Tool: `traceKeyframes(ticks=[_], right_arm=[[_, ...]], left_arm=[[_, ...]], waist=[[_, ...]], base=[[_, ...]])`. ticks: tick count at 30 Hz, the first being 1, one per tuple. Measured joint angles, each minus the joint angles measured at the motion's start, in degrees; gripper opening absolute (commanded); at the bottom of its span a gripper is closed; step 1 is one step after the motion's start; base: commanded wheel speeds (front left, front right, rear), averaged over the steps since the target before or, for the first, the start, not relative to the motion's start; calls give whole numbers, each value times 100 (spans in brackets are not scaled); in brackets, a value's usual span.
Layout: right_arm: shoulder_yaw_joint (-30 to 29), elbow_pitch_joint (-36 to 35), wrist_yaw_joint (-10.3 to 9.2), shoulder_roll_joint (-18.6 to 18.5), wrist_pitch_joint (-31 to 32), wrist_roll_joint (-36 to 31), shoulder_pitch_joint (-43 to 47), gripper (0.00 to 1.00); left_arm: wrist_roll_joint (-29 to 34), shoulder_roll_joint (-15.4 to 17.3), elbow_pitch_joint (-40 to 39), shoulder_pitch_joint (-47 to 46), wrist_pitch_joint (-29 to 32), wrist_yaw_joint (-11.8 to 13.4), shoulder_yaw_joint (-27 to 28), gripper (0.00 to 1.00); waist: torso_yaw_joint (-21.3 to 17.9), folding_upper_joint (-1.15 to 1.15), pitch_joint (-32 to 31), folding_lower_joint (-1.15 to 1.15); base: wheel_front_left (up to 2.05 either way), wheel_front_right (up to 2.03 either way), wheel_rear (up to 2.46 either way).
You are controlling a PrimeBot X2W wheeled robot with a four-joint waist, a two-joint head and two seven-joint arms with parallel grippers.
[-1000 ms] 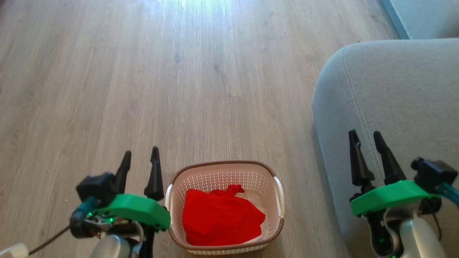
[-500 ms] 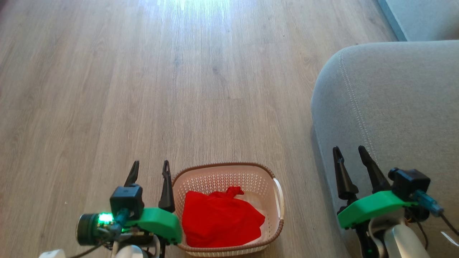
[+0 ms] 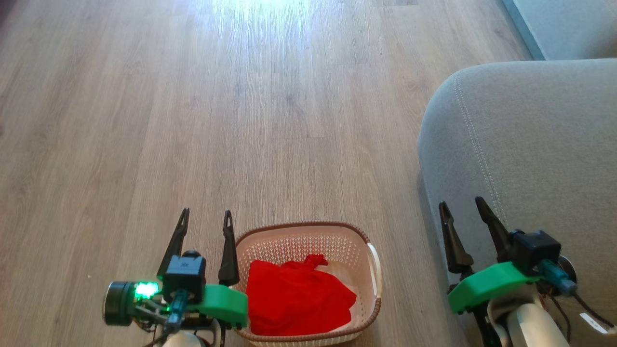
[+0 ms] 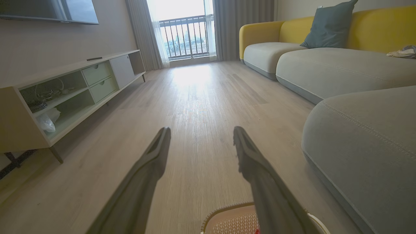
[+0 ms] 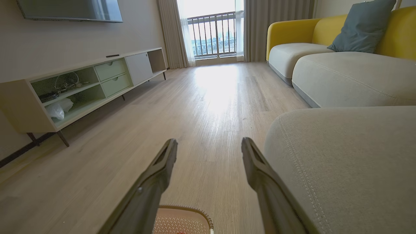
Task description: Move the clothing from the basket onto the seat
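A bundle of bright red clothing [image 3: 295,298] lies inside the cream basket [image 3: 373,274] on the wooden floor at the bottom centre of the head view. The grey seat [image 3: 530,149] fills the right side, its rounded corner facing the basket. My left gripper [image 3: 206,218] hovers just left of the basket, open and empty. My right gripper [image 3: 462,204] is open and empty over the seat's left edge. In the wrist views the basket rim [image 4: 224,211] [image 5: 185,209] peeks in at the bottom between the open grippers [image 4: 201,131] [image 5: 209,143], with the seat [image 4: 367,139] [image 5: 344,156] on the right.
A low TV cabinet [image 4: 65,87] lines the left wall. A yellow-backed sofa [image 4: 325,65] with a blue-grey cushion [image 4: 328,26] runs along the right towards a balcony door [image 4: 185,32]. Open wooden floor [image 3: 241,120] stretches ahead.
Both arms have drawn back and inward: the left gripper now stands upright close to the basket's left rim, the right gripper sits lower over the seat's edge. The camera tilted slightly.
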Motion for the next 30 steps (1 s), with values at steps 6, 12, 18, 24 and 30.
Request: traceKeyframes(ticks=[6, 12, 18, 24, 30], right_arm=[[51, 60, 0, 0, -116, -328, -12, 100], [41, 224, 0, 0, -215, -623, -19, 100], [-37, 394, 0, 0, -215, -584, -20, 100], [-83, 408, 0, 0, -219, -576, -29, 100], [-105, 406, 0, 0, -220, -491, -129, 100]], left_arm=[[414, -88, -21, 19, -65, -54, 13, 100], [688, -214, 132, 63, -159, -380, 88, 100], [509, -527, 129, 102, -160, -964, 541, 100], [541, -616, 176, 232, -160, -1319, 803, 100], [631, -702, 261, 269, -160, -1513, 984, 100]], waist=[[-3, 0, -31, 0], [-10, 0, -56, 0], [1, 0, -61, 0], [3, 0, -51, 0], [4, 0, -34, 0]], base=[[0, 0, 0], [0, 0, 0], [0, 0, 0], [0, 0, 0], [0, 0, 0]])
